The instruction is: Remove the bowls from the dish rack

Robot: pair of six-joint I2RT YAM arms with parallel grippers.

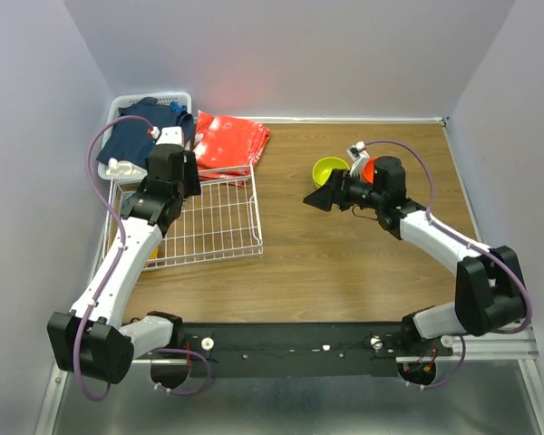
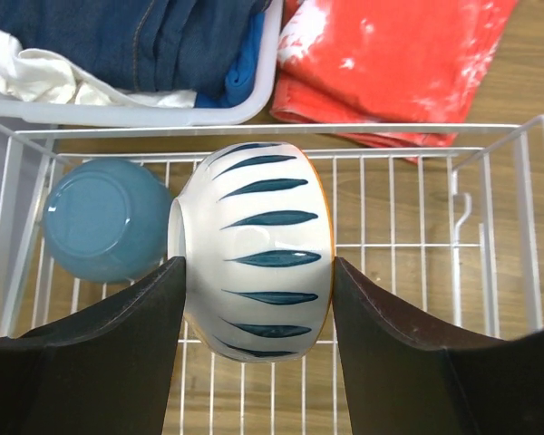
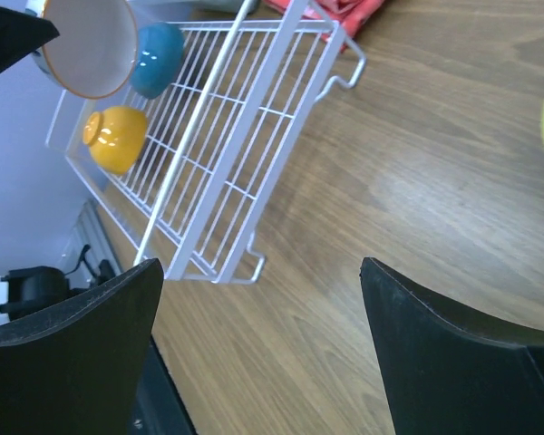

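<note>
At the far left, a white plastic basket point(image 1: 127, 101) of dark blue clothes point(image 1: 136, 136) stands just behind the dish rack point(image 1: 218, 222), which lies on the left part of the wooden table point(image 1: 344, 272). The left gripper point(image 2: 258, 263) is over the rack's far left end, its jaws closed onto a white bowl point(image 2: 263, 199) with dark blue stripes. The bowl lies on its side between the fingers, foot to the left and orange-edged rim to the right. Just left of it, a blue bowl point(image 2: 100, 231) sits upside down in the rack's far left corner, clear of the lifted white one. A yellow-orange bowl point(image 3: 116, 138) rests nearer along the same side of the rack. A folded red cloth point(image 1: 228, 140) lies behind the rack's far right corner. Near the table's middle, the right gripper point(image 1: 313, 199) hovers over bare wood with its jaws spread wide and holding nothing. Just behind it, a lime green bowl point(image 1: 329, 169) stands on the table, with a red-orange bowl point(image 1: 369, 170) beside it, partly hidden by the arm.
</note>
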